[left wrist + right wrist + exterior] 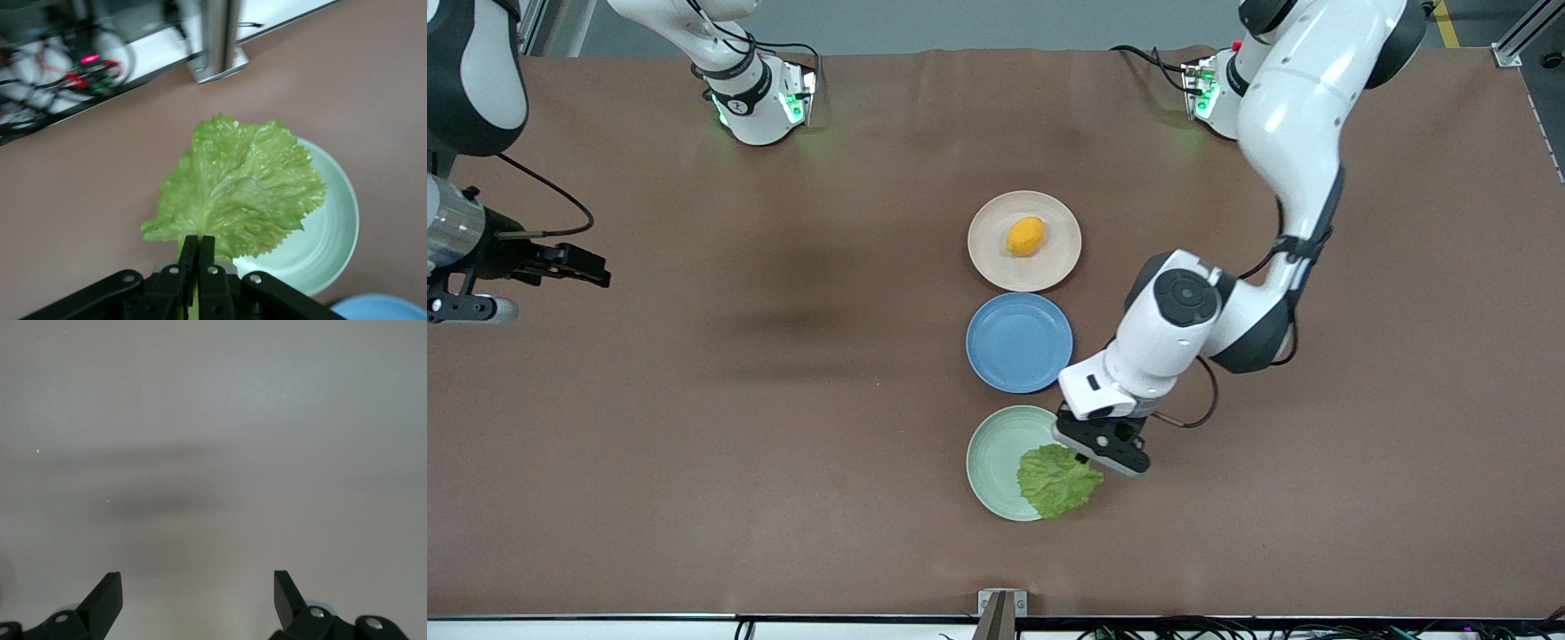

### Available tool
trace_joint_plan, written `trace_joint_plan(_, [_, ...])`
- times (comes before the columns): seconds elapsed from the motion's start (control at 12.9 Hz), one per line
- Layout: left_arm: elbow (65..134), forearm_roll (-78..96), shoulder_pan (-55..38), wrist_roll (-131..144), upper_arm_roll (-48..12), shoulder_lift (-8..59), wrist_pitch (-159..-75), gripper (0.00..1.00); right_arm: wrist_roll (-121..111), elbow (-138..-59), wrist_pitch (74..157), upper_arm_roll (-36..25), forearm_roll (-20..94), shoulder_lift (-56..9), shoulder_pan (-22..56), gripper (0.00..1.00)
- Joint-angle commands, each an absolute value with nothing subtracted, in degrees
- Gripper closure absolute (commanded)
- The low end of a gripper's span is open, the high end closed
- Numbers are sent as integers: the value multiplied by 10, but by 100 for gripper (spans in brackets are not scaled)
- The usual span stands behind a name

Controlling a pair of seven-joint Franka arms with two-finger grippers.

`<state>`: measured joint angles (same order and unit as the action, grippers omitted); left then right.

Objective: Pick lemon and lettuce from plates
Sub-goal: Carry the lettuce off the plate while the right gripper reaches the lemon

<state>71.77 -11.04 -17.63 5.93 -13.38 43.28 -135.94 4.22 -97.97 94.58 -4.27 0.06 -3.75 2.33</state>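
Since the lettuce stem is pinched by the left gripper over the mint plate, a straight lift is advised; the right gripper waits wide apart near the table edge.

Brown table with three plates in a row

Directly on it, mid-table: beige-pink plate toward the robots' edge, blue plate midway, mint-green plate toward the camera-side edge, the first two seemingly touching.
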Motion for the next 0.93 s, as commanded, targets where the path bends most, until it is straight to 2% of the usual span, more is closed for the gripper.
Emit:
trace_joint_plan(0.0, [814,-104,-144,66,-131,333,-1285,100,167,-973,924,-33,14,-31,60,0])
trace_joint_plan(0.23, [923,-108,-73,23,-134,273,-1281,100,323,-969,921,-5,40,-25,96,0])
trace_joint_plan(0.47, [1003,-218,-31,16,-135,253,-1300,100,321,-961,919,31,40,-30,104,0])
trace_joint_plan(0.7, [1123,-232,19,18,-134,250,-1450,100,420,-987,939,45,40,-28,176,0])
trace_joint_plan(0.85, [1165,-238,59,14,-134,270,-1547,100,549,-1000,977,45,40,-31,248,0])
